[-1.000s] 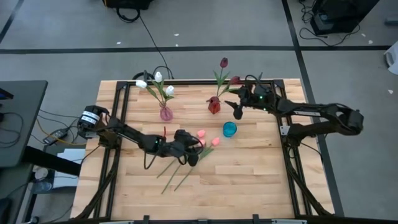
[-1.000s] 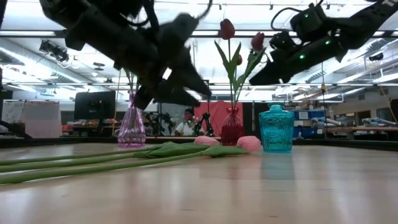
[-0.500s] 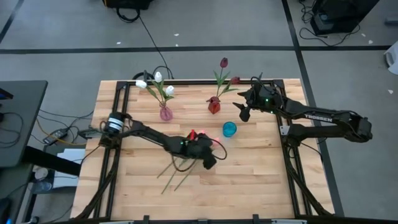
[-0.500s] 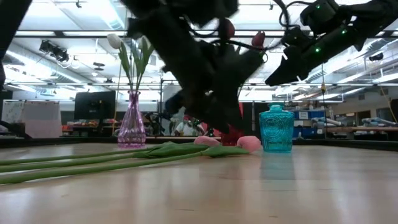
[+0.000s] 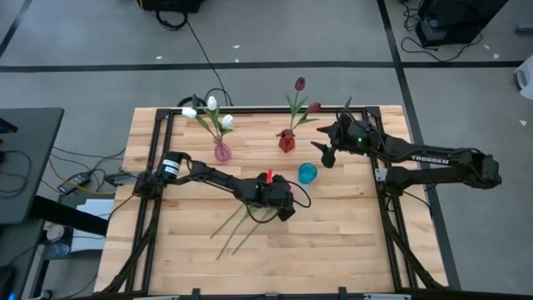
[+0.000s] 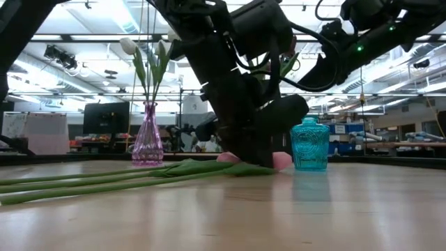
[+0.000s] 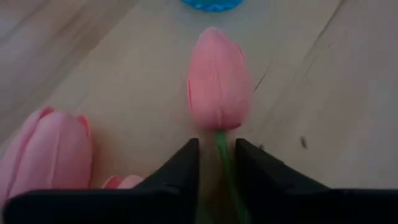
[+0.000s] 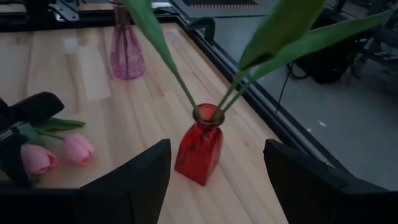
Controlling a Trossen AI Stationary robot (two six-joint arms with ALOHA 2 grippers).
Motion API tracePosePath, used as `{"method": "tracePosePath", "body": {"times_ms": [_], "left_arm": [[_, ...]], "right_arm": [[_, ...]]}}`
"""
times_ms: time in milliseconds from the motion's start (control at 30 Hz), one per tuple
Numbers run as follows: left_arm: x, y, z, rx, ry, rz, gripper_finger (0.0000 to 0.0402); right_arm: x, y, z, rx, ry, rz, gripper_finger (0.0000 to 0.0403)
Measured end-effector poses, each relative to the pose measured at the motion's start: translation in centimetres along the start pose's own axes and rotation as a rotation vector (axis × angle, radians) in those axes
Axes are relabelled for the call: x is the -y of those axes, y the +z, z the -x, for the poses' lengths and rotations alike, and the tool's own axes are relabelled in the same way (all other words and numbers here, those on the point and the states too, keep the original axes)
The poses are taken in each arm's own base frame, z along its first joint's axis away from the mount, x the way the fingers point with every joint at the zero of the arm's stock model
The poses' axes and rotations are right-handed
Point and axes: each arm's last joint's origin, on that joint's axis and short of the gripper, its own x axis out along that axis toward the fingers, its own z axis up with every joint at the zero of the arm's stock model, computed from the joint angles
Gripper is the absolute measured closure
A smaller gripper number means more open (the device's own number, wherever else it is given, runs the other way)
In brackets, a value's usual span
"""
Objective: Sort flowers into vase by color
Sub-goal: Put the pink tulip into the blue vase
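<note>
Back row: three vases are stood across the table [image 5: 333, 250]; the left vase [image 5: 221, 152], the middle vase [image 5: 286, 141], the right vase [image 5: 307, 173] a little nearer the front.
Loose flowers [image 5: 241, 223]: laid flat before the vases, the heads toward the right vase.
Left gripper [image 7: 216, 163]: lowered over one stem [image 7: 226, 167], just behind its head.
Right gripper [image 5: 326, 153]: held above the table just behind the right vase.
</note>
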Motion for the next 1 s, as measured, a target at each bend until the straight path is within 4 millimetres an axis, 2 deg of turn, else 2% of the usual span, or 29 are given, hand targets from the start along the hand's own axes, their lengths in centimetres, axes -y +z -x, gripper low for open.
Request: {"method": "tracePosePath", "body": {"times_ms": [133, 167, 333, 533, 700, 833, 1000], "left_arm": [[0.2, 0.1, 0.0, -0.007, -0.045, -0.02, 0.0378], [0.3, 0.1, 0.0, -0.007, -0.055, -0.021, 0.0386], [0.7, 1.3, 1.1, 0.034, -0.106, -0.055, 0.0386], [1.9, 6.6, 5.5, 0.314, -0.137, -0.145, 0.0387], [2.4, 10.5, 8.1, 0.646, -0.139, -0.236, 0.0386], [2.0, 12.9, 9.4, 0.883, -0.121, -0.281, 0.0385], [0.4, 14.9, 9.8, 1.017, -0.096, -0.217, 0.0385]], "right_arm": [[-0.2, 0.0, 0.1, -0.003, 0.011, 0.006, 0.0135], [-0.3, 0.0, 0.1, -0.005, 0.013, 0.007, 0.0135], [-0.1, -0.2, 0.8, -0.028, -0.028, 0.013, 0.0135], [0.3, 0.1, 2.8, 0.05, -0.087, 0.008, 0.0137], [0.5, -1.2, 4.6, 0.208, -0.107, -0.019, 0.0144], [0.5, -1.7, 5.6, 0.376, -0.091, -0.049, 0.015], [0.4, -3.3, 5.5, 0.382, -0.099, -0.059, 0.015]]}}
